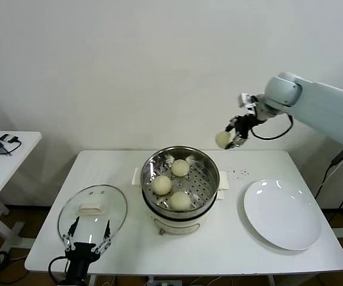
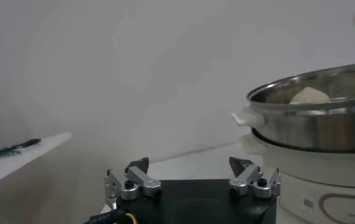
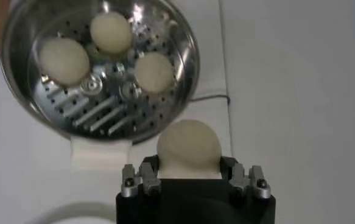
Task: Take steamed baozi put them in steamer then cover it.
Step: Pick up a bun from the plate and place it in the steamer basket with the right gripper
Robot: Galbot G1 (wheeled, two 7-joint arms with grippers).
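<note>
The steamer (image 1: 181, 212) stands mid-table with three baozi (image 1: 162, 185) on its perforated tray; they also show in the right wrist view (image 3: 64, 61). My right gripper (image 1: 233, 136) is shut on the fourth baozi (image 1: 222, 139), held high above the table, to the right of and behind the steamer. That baozi (image 3: 189, 148) sits between the jaws, with the steamer (image 3: 183, 79) below. The glass cover (image 1: 92, 211) lies flat on the table left of the steamer. My left gripper (image 1: 87, 235) is open and empty at the table's front left, over the cover's near edge, and also shows in the left wrist view (image 2: 191, 175).
An empty white plate (image 1: 283, 213) lies on the table's right side. A small side table (image 1: 5, 158) with cables stands at the far left. A white wall is close behind. The steamer's side (image 2: 323, 122) fills the right of the left wrist view.
</note>
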